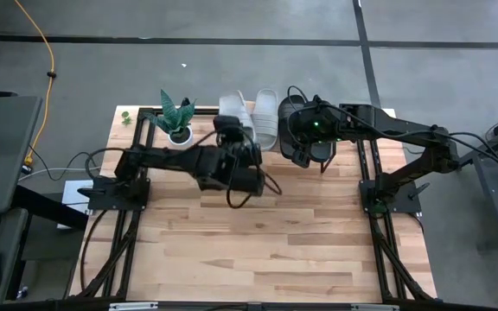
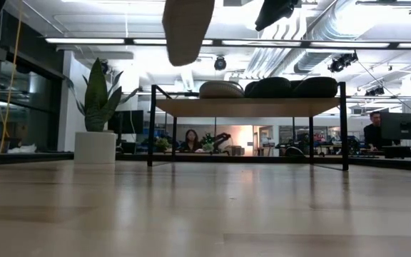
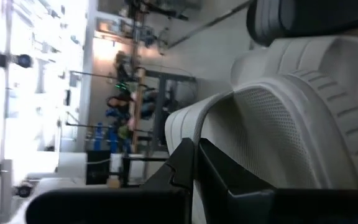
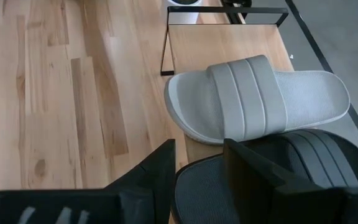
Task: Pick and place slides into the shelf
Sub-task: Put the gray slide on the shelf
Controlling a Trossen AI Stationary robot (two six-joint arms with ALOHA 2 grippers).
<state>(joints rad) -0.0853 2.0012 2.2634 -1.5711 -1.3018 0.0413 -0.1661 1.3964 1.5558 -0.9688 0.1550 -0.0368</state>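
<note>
While I look down from the high view, my left gripper point(image 1: 232, 138) is up over the shelf point(image 1: 145, 117), holding a pale grey-green slide point(image 1: 234, 111). Another pale grey-green slide point(image 1: 267, 117) lies on the shelf just beside it. My right gripper point(image 1: 305, 142) hovers over the black slides point(image 1: 294, 112) at the shelf's right end. A small potted plant point(image 1: 178, 117) stands at the left end.

At table height in the low view, one pale slide point(image 2: 188, 25) hangs in the air above the shelf point(image 2: 248, 107), not touching it. Three slides rest on the plank.

Through my left wrist view, my fingers point(image 3: 185, 174) are closed on the edge of the pale slide point(image 3: 291, 124).

Through my right wrist view, my fingers point(image 4: 160, 168) are spread apart and hold nothing. A black slide point(image 4: 278, 180) lies right under them, touching the pale one point(image 4: 253, 99).

I think I am on the last slide. Next I should lower it flat into the free spot between the plant and the other pale slide, then let go.
</note>
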